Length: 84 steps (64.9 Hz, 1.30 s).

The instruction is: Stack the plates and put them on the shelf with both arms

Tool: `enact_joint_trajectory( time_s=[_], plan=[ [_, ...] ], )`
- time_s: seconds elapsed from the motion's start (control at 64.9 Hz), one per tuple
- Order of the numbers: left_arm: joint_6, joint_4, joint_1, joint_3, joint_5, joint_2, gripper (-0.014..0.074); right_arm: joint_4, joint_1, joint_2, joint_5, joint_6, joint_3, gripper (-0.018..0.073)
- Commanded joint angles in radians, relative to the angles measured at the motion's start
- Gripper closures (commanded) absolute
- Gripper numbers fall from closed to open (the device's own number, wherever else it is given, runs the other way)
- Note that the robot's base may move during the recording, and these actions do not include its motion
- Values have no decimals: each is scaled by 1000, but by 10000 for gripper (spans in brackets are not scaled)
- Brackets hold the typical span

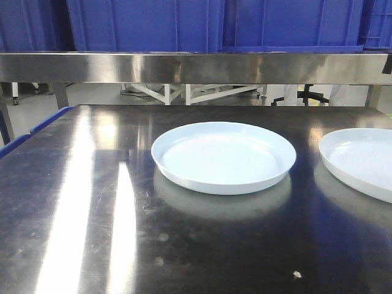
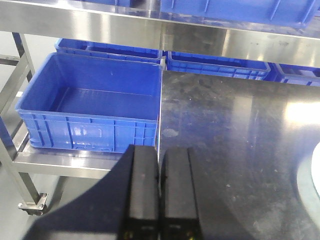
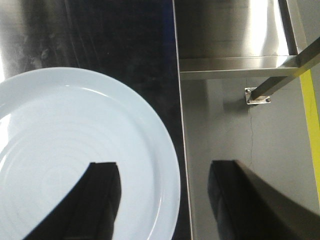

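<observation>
Two pale bluish-white plates lie apart on the dark steel table: one plate in the middle, the other plate cut off by the right edge. No arm shows in the front view. My left gripper is shut and empty, hovering over the table's left edge, with a plate's rim far to its right. My right gripper is open and straddles a plate's right rim: one finger is above the dish, the other finger is past the table edge. The steel shelf runs along the back.
Blue crates stand on the shelf. An open blue crate sits on a lower steel rack left of the table, with more crates behind. The table's right edge drops to grey floor with a rack leg.
</observation>
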Motion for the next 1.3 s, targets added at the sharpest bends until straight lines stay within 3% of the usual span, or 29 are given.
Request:
enact_joint_trajectory(
  time_s=[0.0, 0.432, 0.509, 0.663, 0.941, 1.018, 1.172, 1.28],
  plan=[
    [-9, -1, 3, -29, -89, -7, 498, -2, 0, -22, -45, -9, -37, 62],
    [-9, -1, 3, -29, -89, -5, 498, 3, 0, -22, -43, -9, -37, 81],
    [-9, -1, 3, -29, -89, -5, 498, 15, 0, -22, -35, -9, -37, 165],
    [-9, -1, 3, -29, -89, -5, 498, 29, 0, -22, 6, -9, -37, 526],
    [-9, -1, 3, -29, -89, -5, 498, 35, 0, -22, 59, -9, -37, 448],
    [-9, -1, 3, -29, -89, -5, 498, 38, 0, -22, 82, -9, -37, 358],
    [-9, -1, 3, -29, -89, -5, 498, 41, 0, -22, 132, -9, -37, 87],
    [-9, -1, 3, -29, -89, -5, 498, 41, 0, -19, 142, -9, -37, 72]
  ],
)
